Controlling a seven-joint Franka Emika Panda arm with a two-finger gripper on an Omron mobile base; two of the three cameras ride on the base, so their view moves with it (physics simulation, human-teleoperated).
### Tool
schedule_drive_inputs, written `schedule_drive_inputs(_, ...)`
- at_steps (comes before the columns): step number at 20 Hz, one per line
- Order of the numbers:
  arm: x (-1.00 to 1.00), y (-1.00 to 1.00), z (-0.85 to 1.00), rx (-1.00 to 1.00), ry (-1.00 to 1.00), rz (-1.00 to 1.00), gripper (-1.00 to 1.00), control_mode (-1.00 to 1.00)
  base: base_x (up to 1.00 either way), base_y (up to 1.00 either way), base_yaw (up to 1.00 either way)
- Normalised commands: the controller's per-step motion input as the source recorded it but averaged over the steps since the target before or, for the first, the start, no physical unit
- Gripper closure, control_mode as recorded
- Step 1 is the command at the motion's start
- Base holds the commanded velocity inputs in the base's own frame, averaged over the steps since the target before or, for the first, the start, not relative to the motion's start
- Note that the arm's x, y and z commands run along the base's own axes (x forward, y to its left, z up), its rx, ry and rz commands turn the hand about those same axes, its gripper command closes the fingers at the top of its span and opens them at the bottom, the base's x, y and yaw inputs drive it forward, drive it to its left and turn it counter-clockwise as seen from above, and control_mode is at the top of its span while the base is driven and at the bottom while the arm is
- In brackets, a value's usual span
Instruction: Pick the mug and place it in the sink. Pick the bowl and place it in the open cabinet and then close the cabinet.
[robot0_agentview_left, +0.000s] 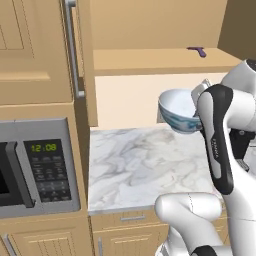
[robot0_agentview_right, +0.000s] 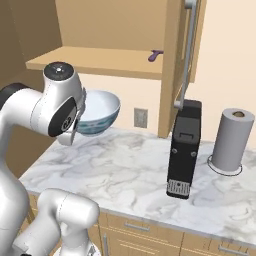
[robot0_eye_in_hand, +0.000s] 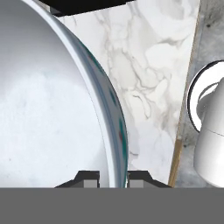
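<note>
Bowl (robot0_eye_in_hand: 52, 109) rim pinched between narrow fingertips, filling the hand view's left.
Left base view: bowl (robot0_agentview_left: 176, 111) airborne at centre right, below the cabinet (robot0_agentview_left: 165, 60); right base view, centre left. Glossy, rigid, breakable; rim pinch looks slippery.

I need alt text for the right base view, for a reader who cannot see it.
The white arm's end effector holds the bowl by its rim above the marble counter, below the open cabinet. A black appliance and a paper-towel roll stand at right.
</note>
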Motion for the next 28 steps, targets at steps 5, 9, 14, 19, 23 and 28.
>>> schedule_drive_inputs(5,0.00,0.00,0.00,0.00,0.00,0.00,1.00,1.00,0.03,0.03,-0.01)
schedule_drive_inputs(9,0.00,0.00,0.00,0.00,0.00,0.00,1.00,1.00,0.05,0.02,-0.10)
schedule_drive_inputs(14,0.00,0.00,0.00,0.00,0.00,0.00,1.00,1.00,0.00,0.08,-0.23)
schedule_drive_inputs(19,0.00,0.00,0.00,0.00,0.00,0.00,1.00,1.00,0.00,0.18,-0.21)
schedule_drive_inputs(23,0.00,0.03,0.00,0.00,-0.05,-0.08,1.00,-1.00,0.00,0.06,-0.08)
schedule_drive_inputs(28,-0.04,0.14,0.19,0.00,-0.17,-0.11,1.00,-1.00,0.00,0.00,0.00)
